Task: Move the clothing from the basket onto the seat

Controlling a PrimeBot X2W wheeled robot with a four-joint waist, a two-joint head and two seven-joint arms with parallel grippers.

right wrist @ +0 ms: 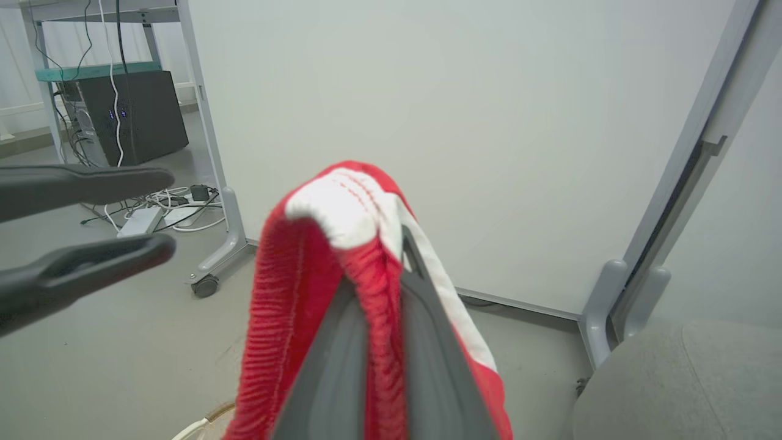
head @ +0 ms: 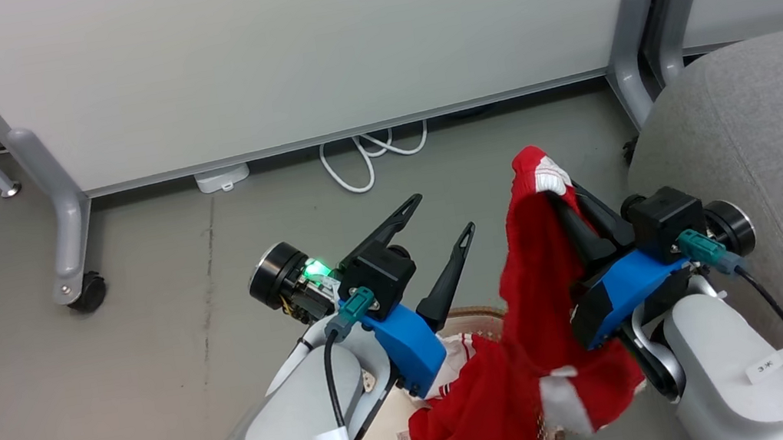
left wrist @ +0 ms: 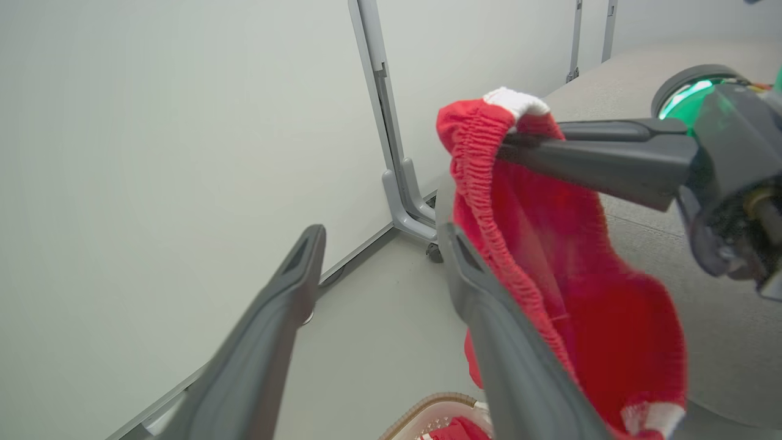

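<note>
Head view | R end effector (head: pixel 564 199) pinches clothing (head: pixel 534 292), approx horizontal | L end effector (head: pixel 443 214) wide, empty

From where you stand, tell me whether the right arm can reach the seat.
Probably yes. The seat lies just right of the right end effector, nothing visible between them. That end effector is shut on the garment, which hangs down toward the basket and might drag.
</note>
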